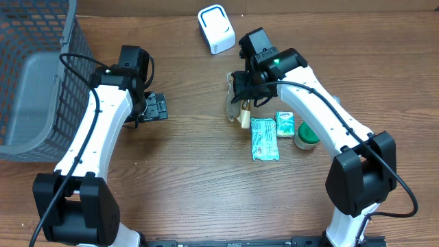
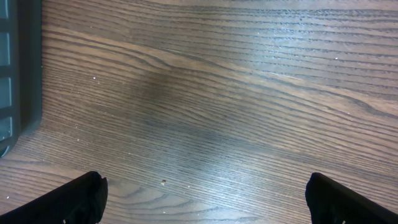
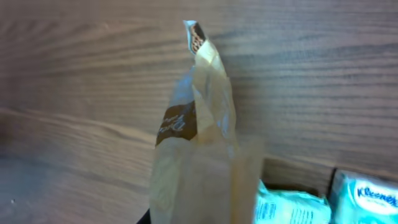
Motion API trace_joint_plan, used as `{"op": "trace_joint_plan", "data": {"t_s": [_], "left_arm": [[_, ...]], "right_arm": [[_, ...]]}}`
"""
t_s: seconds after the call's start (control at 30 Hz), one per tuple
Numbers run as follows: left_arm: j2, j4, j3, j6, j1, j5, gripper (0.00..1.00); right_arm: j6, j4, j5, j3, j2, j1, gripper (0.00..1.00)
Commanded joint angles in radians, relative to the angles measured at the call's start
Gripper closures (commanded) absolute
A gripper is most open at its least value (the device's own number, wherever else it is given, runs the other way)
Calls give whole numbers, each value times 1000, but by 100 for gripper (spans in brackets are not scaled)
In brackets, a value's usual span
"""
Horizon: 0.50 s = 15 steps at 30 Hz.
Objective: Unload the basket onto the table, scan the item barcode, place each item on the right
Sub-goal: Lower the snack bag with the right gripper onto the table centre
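Note:
The item is a translucent tan packet (image 1: 237,110) with a brown label, and my right gripper (image 1: 243,95) is shut on it just above the table's middle. In the right wrist view the packet (image 3: 199,155) fills the centre, standing up out of the jaws with its crimped top pointing away; the fingers themselves are hidden behind it. A white barcode scanner (image 1: 216,29) stands at the far edge, above and to the left of the held packet. My left gripper (image 1: 155,108) hangs open over bare wood to the left, its fingertips (image 2: 74,199) wide apart with nothing between them.
A grey mesh basket (image 1: 34,75) fills the far left; its edge (image 2: 18,74) shows in the left wrist view. A teal packet (image 1: 264,138), a small Kleenex pack (image 1: 285,122) and a green-lidded jar (image 1: 306,137) lie just right of the held packet.

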Motion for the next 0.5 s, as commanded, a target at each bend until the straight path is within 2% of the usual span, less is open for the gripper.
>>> {"op": "trace_joint_plan", "data": {"t_s": [0.0,0.1,0.13,0.23,0.3,0.33,0.37,0.47], "left_arm": [[2,3,1,-14,0,-9,0],[2,3,1,-14,0,-9,0],[2,3,1,-14,0,-9,0],[2,3,1,-14,0,-9,0],[2,3,1,-14,0,-9,0],[2,3,1,-14,0,-10,0],[2,3,1,-14,0,-9,0],[2,3,1,-14,0,-10,0]], "right_arm": [[93,12,-5,0,-10,2,92],[129,4,-5,-1,-10,3,91],[134,-3,-5,-2,-10,3,87],[133,-38,-4,-2,-10,3,63],[133,-68,15,-2,-10,3,32],[133,-80,34,-2,-10,3,20],[132,-90,55,-2,-10,3,13],[133,-113,138,-2,-10,2,11]]}}
